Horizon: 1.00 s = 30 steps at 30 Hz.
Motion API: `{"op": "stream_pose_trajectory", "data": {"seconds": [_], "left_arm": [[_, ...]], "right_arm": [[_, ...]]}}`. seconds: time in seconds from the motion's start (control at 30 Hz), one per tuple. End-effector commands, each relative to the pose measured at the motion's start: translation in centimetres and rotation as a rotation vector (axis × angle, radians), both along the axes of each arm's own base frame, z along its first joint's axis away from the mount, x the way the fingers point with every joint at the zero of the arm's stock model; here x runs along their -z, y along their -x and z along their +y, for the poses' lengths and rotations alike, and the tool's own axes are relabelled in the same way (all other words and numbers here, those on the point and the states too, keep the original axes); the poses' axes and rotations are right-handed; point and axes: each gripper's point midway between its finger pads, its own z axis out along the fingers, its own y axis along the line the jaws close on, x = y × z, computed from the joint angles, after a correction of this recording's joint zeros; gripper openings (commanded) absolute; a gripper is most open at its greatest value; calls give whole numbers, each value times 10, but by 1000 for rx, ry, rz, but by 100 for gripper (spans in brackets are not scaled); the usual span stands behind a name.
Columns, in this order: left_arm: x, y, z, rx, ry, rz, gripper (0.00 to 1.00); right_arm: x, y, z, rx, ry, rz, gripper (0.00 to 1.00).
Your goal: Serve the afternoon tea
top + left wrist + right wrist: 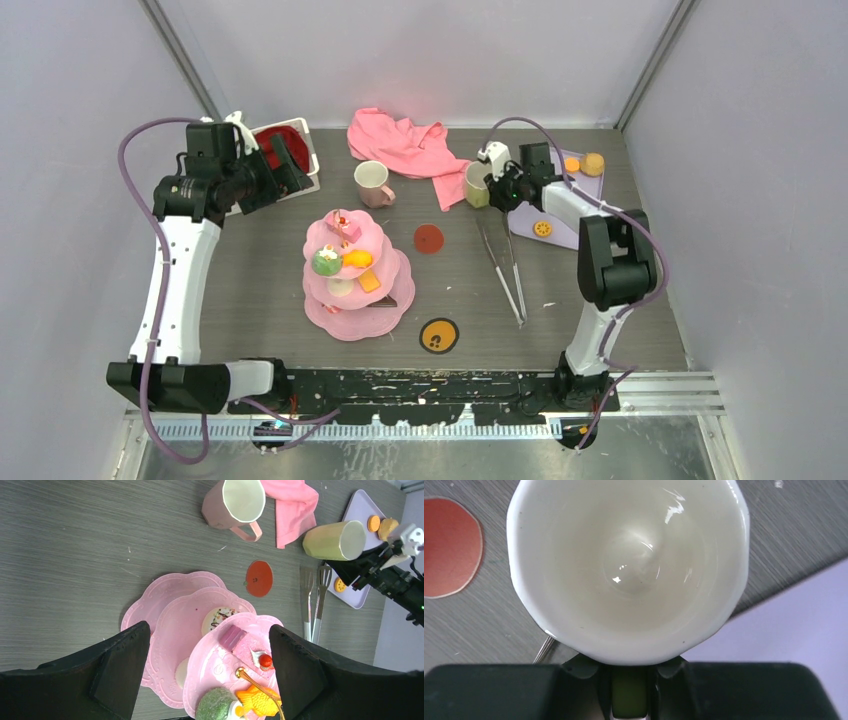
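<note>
Top view, cake stand [355, 272]: three pink scalloped tiers, left of the middle of the table [250, 290], with toy pastries [345, 260] on the tiers.
Top view, pink mug [372, 184]: upright behind the stand, just in front of the pink cloth [400, 145].
Top view, yellow-green mug [478, 186]: between the cloth's corner and the lilac tray [560, 235], at the right gripper [492, 185].
Top view, left gripper [290, 165]: raised at the rear left, in front of the white basket [290, 140].
Top view, tongs [503, 265]: flat on the table, right of the stand.
Top view, red disc [429, 239]: flat between the stand and the mugs.
Left wrist, left gripper [210, 647]: jaws spread wide with nothing between them, above the cake stand [170, 605].
Left wrist, toy pastries [257, 700]: an orange fish shape, a green ball and a pink slice on the top tier.
Left wrist, mugs: the pink mug [235, 502] is by the pink cloth [292, 505]; the yellow-green mug [332, 540] is at the right gripper [360, 567].
Right wrist, right gripper [630, 692]: jaws clenched on the green handle.
Right wrist, yellow-green mug [629, 570]: its pale inside faces the camera. It sits over the table [484, 625] and the edge of the lilac tray [794, 620]; whether it rests or is lifted cannot be told.
Right wrist, red disc [449, 545]: on the table, left of the mug.
</note>
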Motion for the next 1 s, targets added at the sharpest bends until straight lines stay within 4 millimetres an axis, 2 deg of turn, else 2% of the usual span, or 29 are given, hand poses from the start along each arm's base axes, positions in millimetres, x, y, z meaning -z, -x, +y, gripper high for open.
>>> {"op": "stream_pose_trajectory", "data": {"seconds": [0.0,0.07,0.13,0.3,0.53,0.63,0.77,0.9,0.97], "left_arm": [[-14,0,1,3,1,-57,88],[-13,-1,0,2,7,-57,88],[-12,-2,-1,4,15,-57,88],[-14,-5,-4,11,25,-66,88],[-11,-6,-4,17,24,-61,88],[-8,-8,-5,18,27,-58,88],[-5,-11,-8,25,44,-56,88],[-4,-13,-8,22,49,-58,88],[-4,-13,-8,22,46,-56,88]], "right_arm": [[-137,-21,16,74,-145,-401,1],[-153,-13,21,99,-131,-464,1],[-160,0,33,106,-115,-504,1],[-164,35,54,154,-97,-529,1],[-185,92,78,265,-324,-515,1],[-183,110,86,286,-390,-430,1],[-171,118,90,384,-435,-324,1],[-154,116,101,436,-410,-213,1],[-145,110,102,470,-377,-217,1]]}}
